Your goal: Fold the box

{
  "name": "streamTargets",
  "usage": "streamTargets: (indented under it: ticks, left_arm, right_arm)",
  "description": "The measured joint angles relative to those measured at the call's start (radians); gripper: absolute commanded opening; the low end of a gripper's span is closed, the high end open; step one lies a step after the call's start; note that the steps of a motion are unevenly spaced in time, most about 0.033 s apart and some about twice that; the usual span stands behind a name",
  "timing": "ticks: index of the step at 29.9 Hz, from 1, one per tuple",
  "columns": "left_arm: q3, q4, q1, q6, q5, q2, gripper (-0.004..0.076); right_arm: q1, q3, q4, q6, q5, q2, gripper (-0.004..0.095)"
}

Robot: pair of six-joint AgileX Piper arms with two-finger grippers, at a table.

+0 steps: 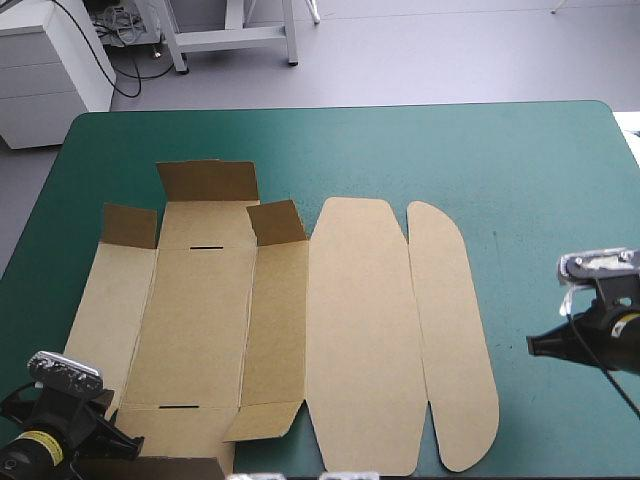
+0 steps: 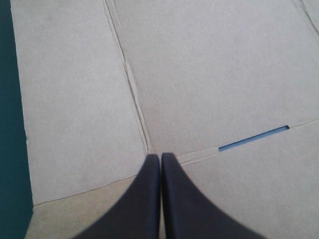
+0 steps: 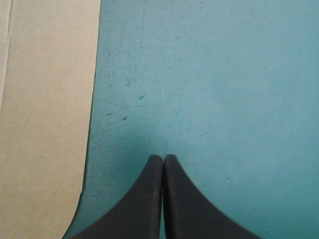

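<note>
I have both arms low: the left arm (image 1: 48, 430) comes in from my left, the right arm (image 1: 600, 335) from my right. Left gripper (image 2: 160, 155) and right gripper (image 3: 163, 156) each have their black fingers pressed together (one pointed arch apiece).

Bright, even light throughout, soft shading on raised flaps (image 1: 208, 181) of the box (image 1: 200, 320)

Grey floor (image 1: 420, 55), white drawer cabinet (image 1: 48, 75)

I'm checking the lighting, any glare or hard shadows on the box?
High view: no glare on the box; only its raised flaps look shaded. Left wrist view: box evenly lit by the shut left pincer. Right wrist view: a faint shadow on the table around the right pincer.
</note>
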Motion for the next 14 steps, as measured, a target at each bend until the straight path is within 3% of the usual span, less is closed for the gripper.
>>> streamTargets:
  ticks: [7,14]
  left_arm:
    - [0.000,-0.001,0.000,-0.003,0.000,0.000,-0.0010]
    - [-0.073,0.004,0.000,-0.003,0.034,0.038,-0.0010]
  right_arm:
    - [0.000,0.188,0.075,-0.063,-0.049,-0.166,-0.0019]
    - [-0.001,0.228,0.113,-0.066,-0.121,-0.184,-0.0019]
